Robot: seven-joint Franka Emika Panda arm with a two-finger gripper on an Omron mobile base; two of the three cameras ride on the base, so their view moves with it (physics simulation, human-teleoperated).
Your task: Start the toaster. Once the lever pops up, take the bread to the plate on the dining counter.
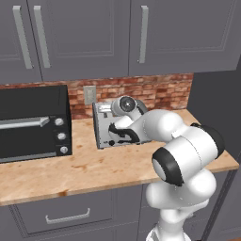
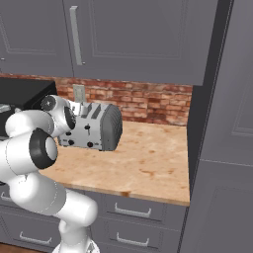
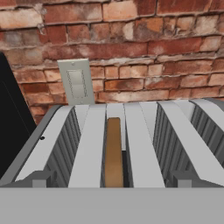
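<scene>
The robot's gripper hangs wide open, holding nothing, right at the front of the silver toaster, and the bread stands on edge in a slot just ahead, pointing straight away toward the brick wall.

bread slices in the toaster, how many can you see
1. A single slice of bread stands on edge in the slot second from the left of the toaster, seen from the hand view. The other slots look empty, though their depths are partly hidden.
</scene>
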